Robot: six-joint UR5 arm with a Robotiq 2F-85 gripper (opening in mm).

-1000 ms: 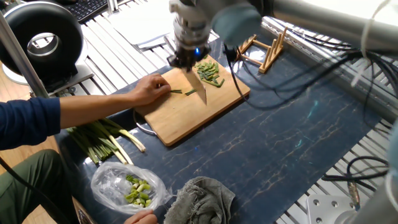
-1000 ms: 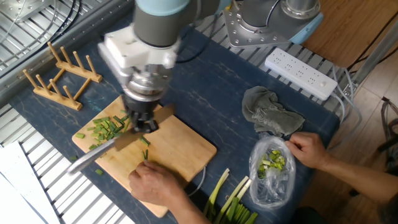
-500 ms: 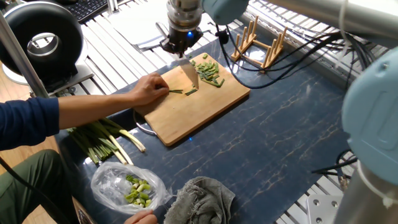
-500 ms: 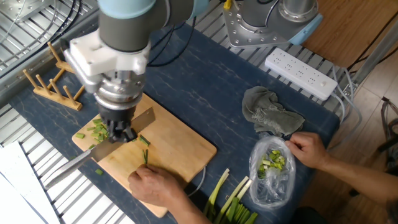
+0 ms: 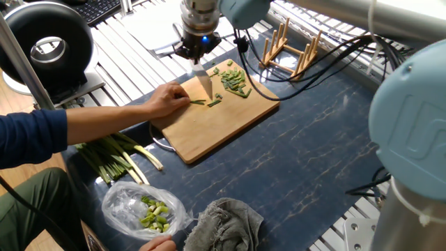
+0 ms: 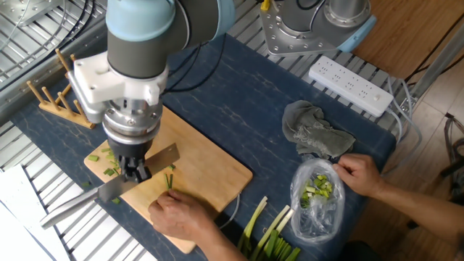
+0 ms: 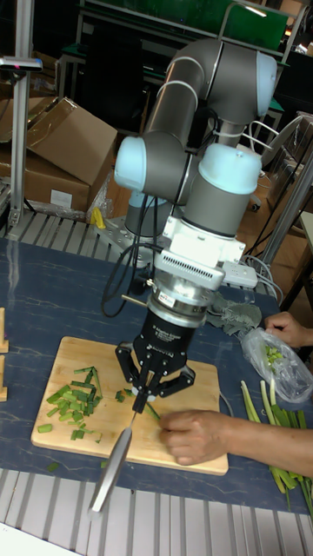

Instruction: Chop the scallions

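Your tool point(image 6: 135, 170) is clamped on the knife point(image 6: 109, 190), and over the last second it has carried the blade away from the middle of the cutting board point(image 5: 223, 118) toward the far edge near the metal slats. A second ago the blade stood farther from the person's fingertips, nearer the pile of cut pieces; now it sits closer to the fingertips and the remaining stalk, with its handle reaching out past the board's edge in the other fixed view.

The cut scallions point(image 5: 234, 80) lie mostly as short green bits heaped at the board's far end. A slender stub point(image 5: 206, 103) is left just beside the person's hand point(image 5: 166, 102), which pins it to the wood and has hardly moved. In the tall fixed view the pile point(image 7: 76, 402) lies to one side of the blade and the hand point(image 7: 193, 433) to the other, with a few stray bits between.

You can read this as the knife being brought toward the held stalk for the next cut. Much of the chopping remains: besides the stub under the fingers, a bundle of uncut stalks lies beside the board. Any further cut lands close to those fingers, so mind the blade's path there.
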